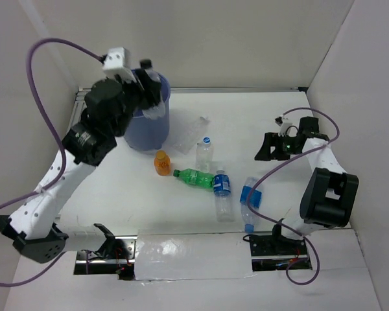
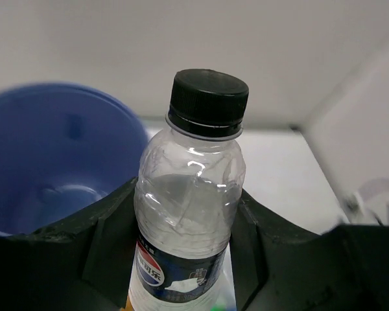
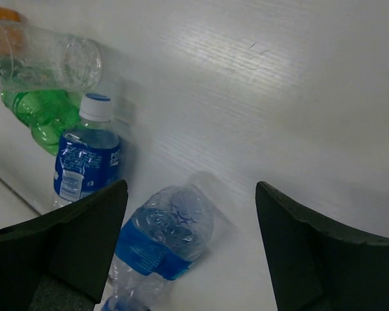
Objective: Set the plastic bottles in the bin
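While hovering at rim of the bin (image 2: 45,149), L gripper (image 2: 188,227) is clamping a black-capped Pepsi bottle (image 2: 191,175), prob. for drop-in. R gripper (image 3: 189,194) is hanging wide open, empty, above a crushed blue-label bottle (image 3: 159,243) lying on the table (image 3: 279,78).

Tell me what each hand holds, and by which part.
Left hand grips the black-capped bottle by its body, below the shoulder. Right hand holds nothing; its jaws stand open.

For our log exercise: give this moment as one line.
left end effector: grips black-capped bottle near blue bin | right end effector: open, empty
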Controlling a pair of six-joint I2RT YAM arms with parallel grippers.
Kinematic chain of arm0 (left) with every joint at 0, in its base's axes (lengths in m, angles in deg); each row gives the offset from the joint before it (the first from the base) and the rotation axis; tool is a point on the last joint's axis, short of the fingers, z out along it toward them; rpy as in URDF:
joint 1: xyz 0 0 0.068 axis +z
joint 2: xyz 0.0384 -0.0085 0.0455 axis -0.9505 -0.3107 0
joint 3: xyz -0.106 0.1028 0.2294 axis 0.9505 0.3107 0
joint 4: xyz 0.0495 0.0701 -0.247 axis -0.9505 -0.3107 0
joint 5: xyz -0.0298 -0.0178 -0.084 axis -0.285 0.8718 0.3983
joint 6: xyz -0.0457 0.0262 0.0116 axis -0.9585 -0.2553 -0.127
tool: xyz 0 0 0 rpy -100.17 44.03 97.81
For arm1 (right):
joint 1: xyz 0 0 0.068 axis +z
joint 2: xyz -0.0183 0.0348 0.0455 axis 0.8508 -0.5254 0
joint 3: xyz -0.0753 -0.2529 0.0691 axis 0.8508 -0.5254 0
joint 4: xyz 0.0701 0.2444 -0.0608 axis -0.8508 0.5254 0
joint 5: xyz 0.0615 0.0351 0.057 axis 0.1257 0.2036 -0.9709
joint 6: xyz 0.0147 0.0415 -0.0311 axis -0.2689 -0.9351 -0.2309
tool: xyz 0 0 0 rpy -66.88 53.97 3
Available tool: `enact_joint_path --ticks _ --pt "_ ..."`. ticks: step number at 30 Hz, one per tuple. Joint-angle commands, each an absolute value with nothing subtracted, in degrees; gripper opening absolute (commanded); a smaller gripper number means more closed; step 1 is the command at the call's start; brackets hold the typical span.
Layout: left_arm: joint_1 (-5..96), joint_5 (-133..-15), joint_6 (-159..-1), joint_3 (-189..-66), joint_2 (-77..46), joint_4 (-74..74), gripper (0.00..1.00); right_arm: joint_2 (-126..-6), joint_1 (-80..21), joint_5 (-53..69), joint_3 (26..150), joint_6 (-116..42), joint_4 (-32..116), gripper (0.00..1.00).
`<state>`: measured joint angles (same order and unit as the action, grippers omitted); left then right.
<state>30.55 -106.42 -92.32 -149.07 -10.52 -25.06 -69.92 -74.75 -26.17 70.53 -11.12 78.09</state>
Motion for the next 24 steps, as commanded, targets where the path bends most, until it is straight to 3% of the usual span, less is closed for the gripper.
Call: enact_joint_path --ticks 1,5,10,14,15,18,24 --pt "40.2 -110.9 -95.5 -152.9 -16.2 -17.4 0.34 -70.6 -71.6 -25.6 73.7 -14.0 84.3 0.87" --pt "51.8 -110.9 -101.3 -155.7 -22.0 -18.1 0.44 -71.7 -68.7 -21.4 74.3 -14.6 87.2 0.88" --pt "56.6 -111.7 -101.2 -157.7 -28.2 -20.0 0.52 -73.8 -66.4 -18.4 74.3 -15.1 88.6 0.88" --pt "59.3 -111.2 -100.2 -157.7 -30.4 -21.2 0.72 -75.7 -63.4 -15.6 74.3 -16.3 88.6 0.89" --pt "59.9 -111.2 -100.1 -156.3 -30.4 -20.4 0.84 -76.2 -62.7 -14.9 74.3 -16.3 88.6 0.89" --pt "60.6 -108.8 -100.1 -155.6 -30.4 -19.9 0.96 -79.8 -60.1 -11.6 74.9 -16.9 89.4 0.89" --pt "57.6 -108.1 -95.3 -155.6 -27.9 -18.8 1.00 -86.3 -59.5 -6.9 80.5 -15.0 94.0 0.89"
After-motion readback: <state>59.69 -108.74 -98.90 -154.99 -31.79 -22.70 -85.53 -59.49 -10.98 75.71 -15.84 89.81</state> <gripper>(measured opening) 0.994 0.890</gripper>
